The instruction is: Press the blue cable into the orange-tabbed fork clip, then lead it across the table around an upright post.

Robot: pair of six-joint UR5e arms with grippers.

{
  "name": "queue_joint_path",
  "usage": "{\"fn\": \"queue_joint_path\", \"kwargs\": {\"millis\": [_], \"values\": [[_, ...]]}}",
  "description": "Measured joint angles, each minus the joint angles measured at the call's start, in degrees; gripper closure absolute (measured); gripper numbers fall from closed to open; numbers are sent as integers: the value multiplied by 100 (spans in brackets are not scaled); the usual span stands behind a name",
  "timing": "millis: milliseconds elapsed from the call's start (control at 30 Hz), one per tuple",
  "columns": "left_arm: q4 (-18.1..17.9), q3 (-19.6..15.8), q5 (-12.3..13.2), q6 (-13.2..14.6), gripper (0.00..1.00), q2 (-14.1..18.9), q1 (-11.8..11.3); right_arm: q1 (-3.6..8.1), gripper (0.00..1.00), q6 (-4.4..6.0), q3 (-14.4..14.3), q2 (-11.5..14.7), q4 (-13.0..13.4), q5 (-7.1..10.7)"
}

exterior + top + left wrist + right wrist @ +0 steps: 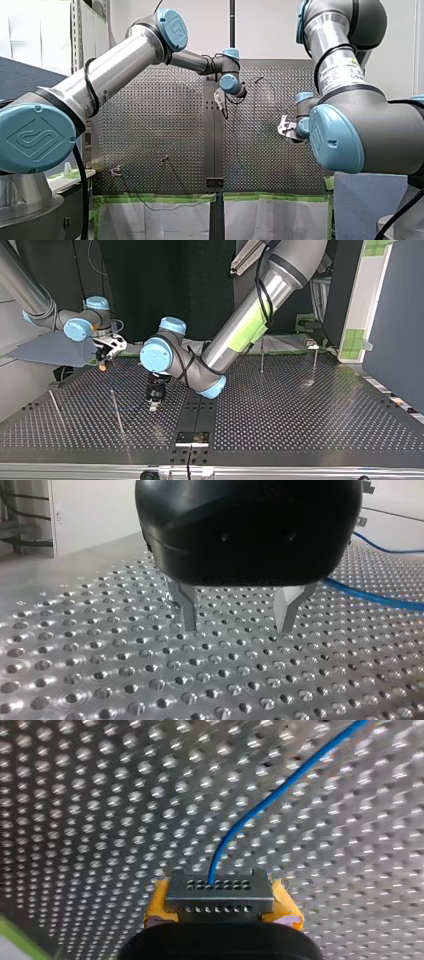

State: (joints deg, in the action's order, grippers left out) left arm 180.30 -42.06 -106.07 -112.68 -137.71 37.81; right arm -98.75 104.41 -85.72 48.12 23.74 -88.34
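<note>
The blue cable (280,790) runs over the perforated table and ends between the yellow pads (286,906) of my right gripper (220,892), which is shut on it. In the top view my right gripper (107,351) hangs low over the table's far left part. My left gripper (236,628) stands open just above the plate, its metal fingers (187,611) apart with nothing between them. The blue cable (372,597) lies off to one side of it. In the top view my left gripper (155,399) points down near the table's middle. I cannot make out the orange-tabbed clip for certain.
Thin upright posts stand on the table (300,410): one (118,412) close to my left gripper, and two more (261,356) (314,364) at the far right of the top view. A small fixture (116,171) sits at the front view's lower left.
</note>
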Motion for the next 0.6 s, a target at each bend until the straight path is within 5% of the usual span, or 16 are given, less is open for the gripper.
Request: {"fn": "queue_joint_path", "kwargs": {"millis": [333,600], "values": [[-241,-238,138,-105,25,-2,-49,75,100,-15,4,-452,375,-25],[-440,-330,53,-147,25,0,-68,277,100,-256,5,-856,678,-30]]}}
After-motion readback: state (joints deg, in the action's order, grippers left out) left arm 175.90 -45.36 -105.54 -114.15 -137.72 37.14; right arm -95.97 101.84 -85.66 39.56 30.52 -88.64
